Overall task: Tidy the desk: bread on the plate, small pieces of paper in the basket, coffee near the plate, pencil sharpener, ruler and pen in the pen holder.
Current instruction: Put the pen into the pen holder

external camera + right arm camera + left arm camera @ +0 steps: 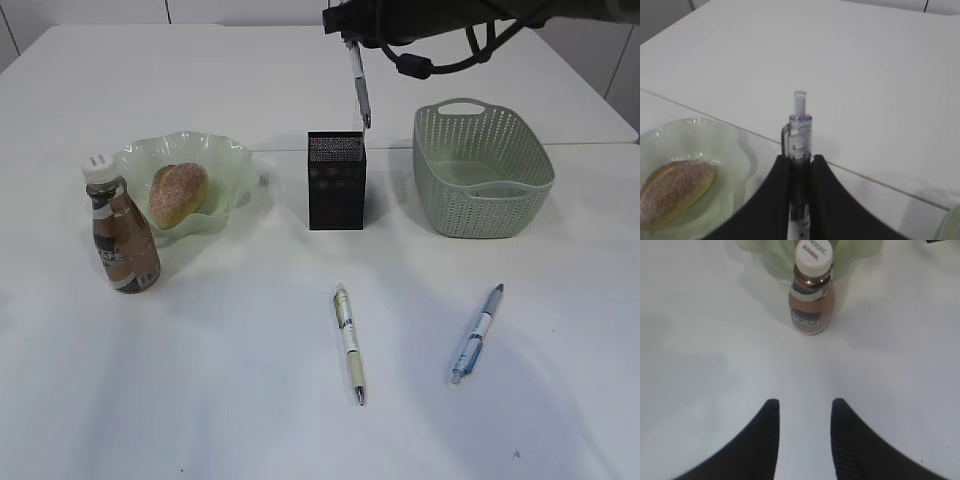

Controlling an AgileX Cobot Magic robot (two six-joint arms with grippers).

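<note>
My right gripper (800,159) is shut on a clear grey pen (799,130), which hangs tip down (359,90) just above the black mesh pen holder (336,180). Two more pens lie on the desk, a white one (349,340) and a blue one (477,332). The bread (179,193) rests in the ruffled green plate (225,160), and the coffee (122,235) stands upright at its front left. My left gripper (804,402) is open and empty, well above the desk, with the coffee (811,295) ahead of it. The clear ruler stands in the pen holder; pencil sharpener and paper pieces are out of view.
The sage-green basket (480,185) stands to the right of the pen holder; I see nothing in it. A seam (580,144) crosses the desk behind the objects. The right arm and its cables (440,40) reach in from the top right.
</note>
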